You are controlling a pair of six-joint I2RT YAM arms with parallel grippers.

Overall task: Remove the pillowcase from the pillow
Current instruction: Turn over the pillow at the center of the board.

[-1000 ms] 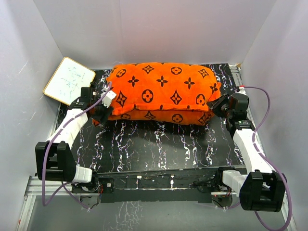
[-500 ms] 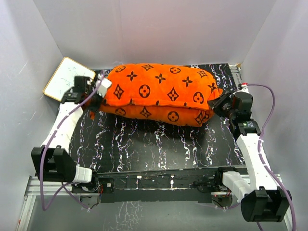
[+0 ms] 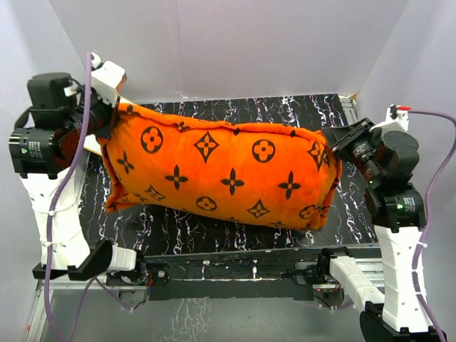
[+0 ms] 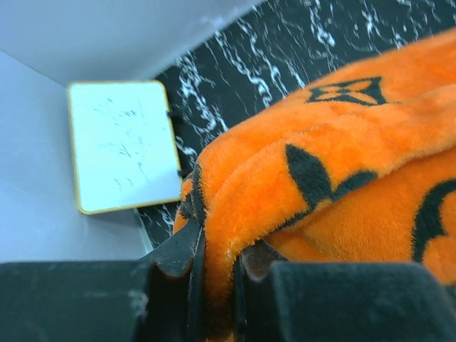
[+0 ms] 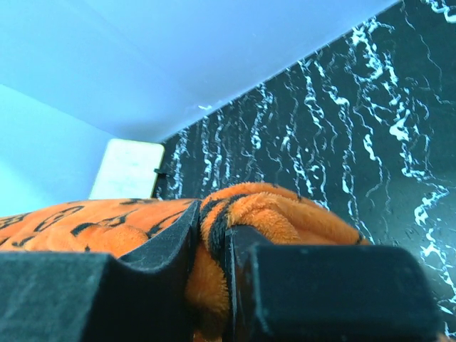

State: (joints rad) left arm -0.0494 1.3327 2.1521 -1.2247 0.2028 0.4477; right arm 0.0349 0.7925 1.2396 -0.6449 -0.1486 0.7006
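Now airborne: pillowcase [image 3: 221, 171], lying along the far edge of the counter [image 3: 271, 110] 1 s ago, hangs slung between 2 raised arms. It sags over the counter's middle, high end toward the far-left corner. No white of the pillow shows, so it is presumably inside; nothing stripped yet, likely a lift to shake it loose. Left hand [image 4: 217, 260] clenched on a plush fold at the left end. Right hand [image 5: 211, 246] likewise pinched on the right end, jaws nearly closed on fabric.

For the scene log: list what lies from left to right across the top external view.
The left gripper, clamped on one corner → the orange pillowcase, spanning between the arms → the right gripper, clamped on the other end.
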